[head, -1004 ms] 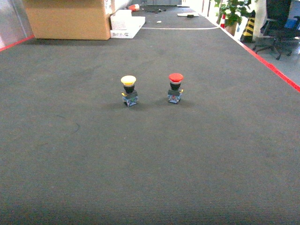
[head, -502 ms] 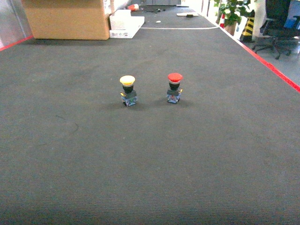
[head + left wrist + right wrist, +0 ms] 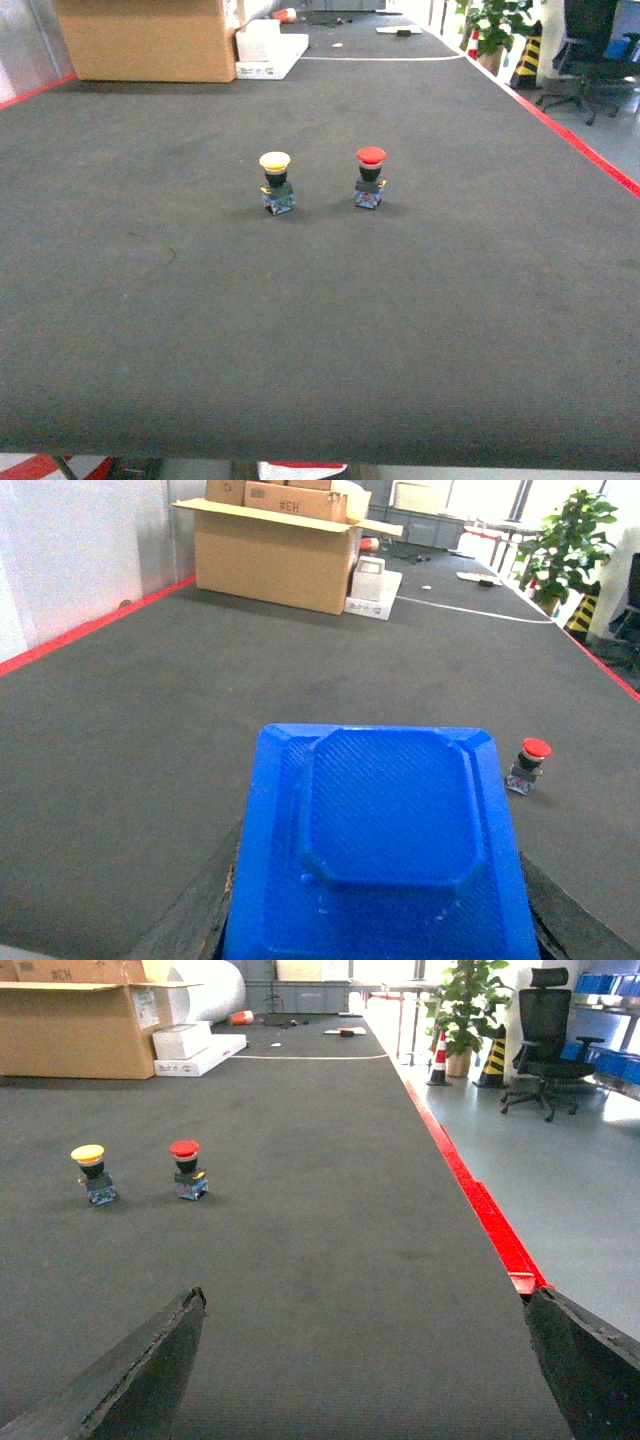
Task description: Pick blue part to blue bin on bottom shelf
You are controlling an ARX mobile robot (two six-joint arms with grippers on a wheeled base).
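Dark mat [image 3: 150,710] under finger-held blue part [image 3: 385,850]

A: Right gripper [image 3: 365,1295], from its wrist camera?
B: Two wedge-shaped fingers [image 3: 140,1370], matte black, with rough grey edges.
A: Left gripper [image 3: 375,880]?
B: Only slivers of its finger pads [image 3: 195,920] show at the lower corners. Same dark, coarse surface.

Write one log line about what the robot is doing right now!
left gripper: holding blue part | right gripper: open, empty | yellow button, red button: standing on mat | shelf, bin: in background
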